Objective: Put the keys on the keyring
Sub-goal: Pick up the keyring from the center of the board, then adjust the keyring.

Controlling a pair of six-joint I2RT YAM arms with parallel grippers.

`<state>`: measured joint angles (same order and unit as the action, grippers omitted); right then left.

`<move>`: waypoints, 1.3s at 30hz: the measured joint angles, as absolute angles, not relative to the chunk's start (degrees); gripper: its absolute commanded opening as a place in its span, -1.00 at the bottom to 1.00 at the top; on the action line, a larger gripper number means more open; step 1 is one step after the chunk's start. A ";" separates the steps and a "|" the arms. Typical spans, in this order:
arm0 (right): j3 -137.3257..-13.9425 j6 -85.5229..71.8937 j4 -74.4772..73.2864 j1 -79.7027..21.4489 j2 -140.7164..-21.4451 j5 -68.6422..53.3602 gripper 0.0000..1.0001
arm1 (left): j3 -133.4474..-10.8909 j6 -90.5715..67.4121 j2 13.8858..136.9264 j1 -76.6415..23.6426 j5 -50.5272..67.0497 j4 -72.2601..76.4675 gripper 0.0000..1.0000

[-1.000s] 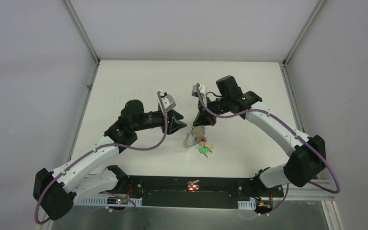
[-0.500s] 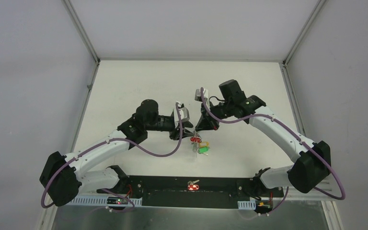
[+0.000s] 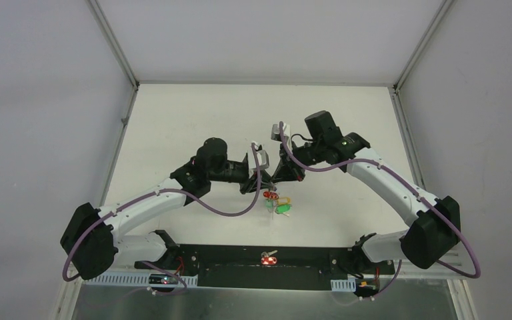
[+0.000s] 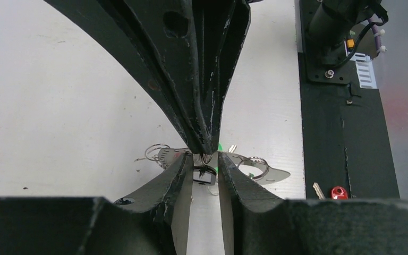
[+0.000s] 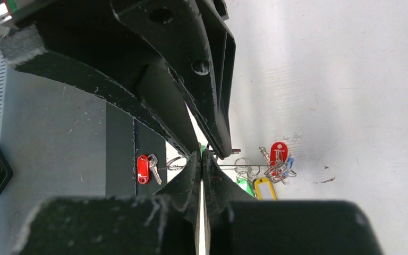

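Observation:
My right gripper [image 5: 202, 154] is shut on the thin grey keyring [image 4: 270, 173], which runs edge-on toward a hanging bunch of keys [image 5: 276, 164] and red, green and yellow tags. The bunch hangs well above the table [image 3: 277, 201]. My left gripper [image 4: 204, 159] faces the right gripper [image 3: 277, 177] tip to tip. Its jaws stand a narrow gap apart around a small dark piece of the ring just under the right fingertips. A further red-headed key [image 4: 338, 192] lies apart on the black base plate.
The black base plate [image 3: 307, 263] runs along the near table edge between the arm bases. Grey enclosure walls and metal frame posts [image 3: 115, 47] border the white table on three sides. Small loose rings [image 4: 156, 151] hang on the keyring.
My left arm has swung right until its fingers meet the right gripper's tips, and its jaws have narrowed. The right gripper has shifted slightly, turning the keyring edge-on.

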<state>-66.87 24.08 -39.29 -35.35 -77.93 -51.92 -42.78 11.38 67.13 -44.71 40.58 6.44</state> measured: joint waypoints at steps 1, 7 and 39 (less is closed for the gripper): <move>-66.87 24.05 -39.29 -35.35 -77.93 -51.92 -1.00 | -42.78 11.25 67.22 -44.71 40.49 6.68 -0.53; -66.87 23.79 -39.31 -35.33 -77.67 -51.77 -0.85 | -42.78 10.09 67.35 -44.97 39.62 8.21 -1.00; -50.11 3.46 0.51 -33.93 -58.67 -51.88 -0.25 | -27.24 0.73 53.17 -45.08 34.68 44.62 -1.00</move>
